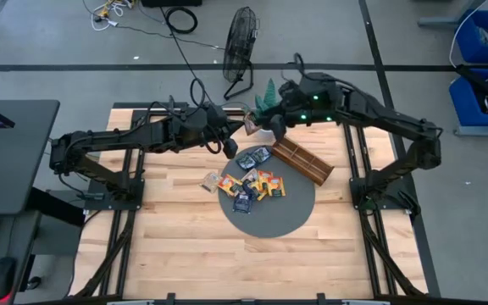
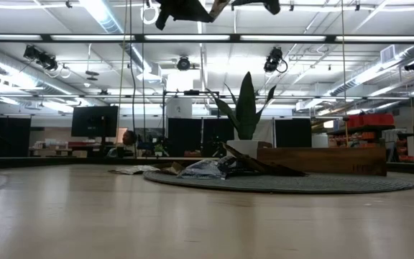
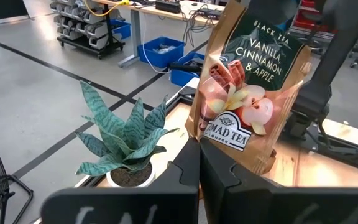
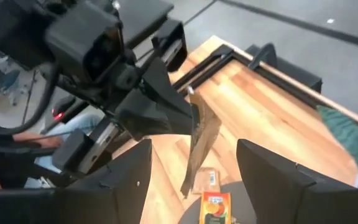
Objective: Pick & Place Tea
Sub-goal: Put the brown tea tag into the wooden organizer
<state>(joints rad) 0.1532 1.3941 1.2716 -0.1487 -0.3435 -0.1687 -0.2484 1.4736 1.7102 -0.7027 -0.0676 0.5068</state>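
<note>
The left gripper (image 3: 199,163) is pressed together on the lower edge of a glossy tan tea sachet (image 3: 248,87) printed with vanilla, cinnamon and apple, holding it upright in the air, well above the table. In the right wrist view the same sachet (image 4: 201,144) stands edge-on from the left claw's dark fingers, its long axis running toward the right gripper.

The right gripper (image 4: 194,163) stands spread wide and holds nothing. The sachet lies just ahead of it, roughly between its two fingers but not touching either. In the overhead view the two claws nearly meet above the far end of the long brown wooden compartment tray (image 1: 305,161).

The remaining flat square sachets (image 1: 248,184), dark blue and orange-yellow, lie scattered on the round grey mat (image 1: 291,212), below and nearer the front of the table than both claws.

This looks like a handover: the right claw is nearer and would need to close across the sachet's thin faces.
</note>
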